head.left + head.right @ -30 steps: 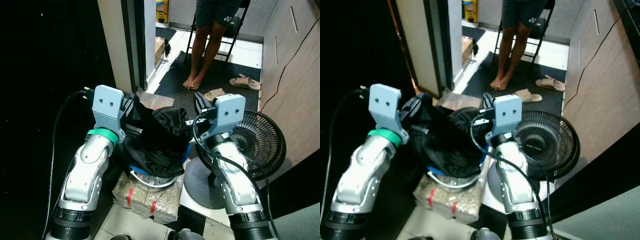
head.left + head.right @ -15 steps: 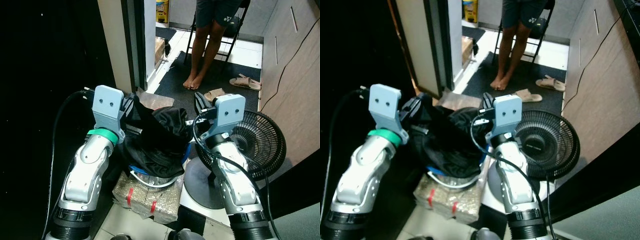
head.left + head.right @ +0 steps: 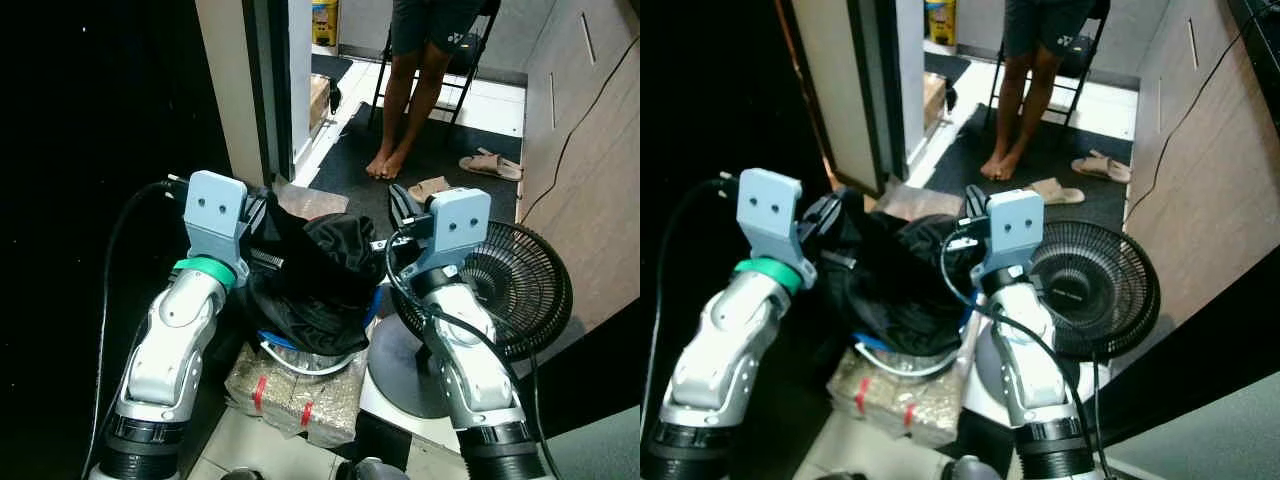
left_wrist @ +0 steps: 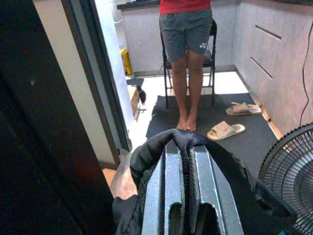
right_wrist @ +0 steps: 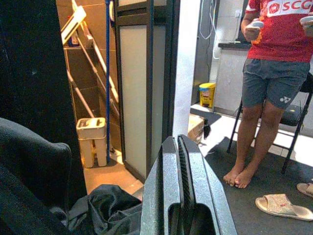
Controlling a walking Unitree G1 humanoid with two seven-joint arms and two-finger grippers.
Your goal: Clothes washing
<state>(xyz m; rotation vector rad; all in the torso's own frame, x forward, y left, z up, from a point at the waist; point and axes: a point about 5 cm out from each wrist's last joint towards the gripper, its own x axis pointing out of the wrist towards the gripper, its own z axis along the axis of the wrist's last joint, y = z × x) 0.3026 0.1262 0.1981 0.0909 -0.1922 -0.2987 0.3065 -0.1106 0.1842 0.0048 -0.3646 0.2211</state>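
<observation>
A black garment [image 3: 315, 280] hangs in a bunch between my two grippers, over a blue and white basin [image 3: 300, 358]. My left gripper [image 4: 187, 149] is shut on the black garment, and a fold of the cloth [image 4: 161, 147] drapes over its fingertips. My right gripper [image 3: 401, 208] stands just right of the bunch, raised, with its fingers [image 5: 171, 161] pressed together and nothing seen between them. More of the black garment [image 5: 105, 208] lies below and beside it.
A floor fan [image 3: 515, 285] stands close by my right arm. A person [image 3: 415, 60] stands barefoot ahead before a folding chair, with slippers [image 3: 490, 164] on the dark mat. A door frame [image 3: 255, 90] rises at the left. A wrapped package [image 3: 300, 395] lies under the basin.
</observation>
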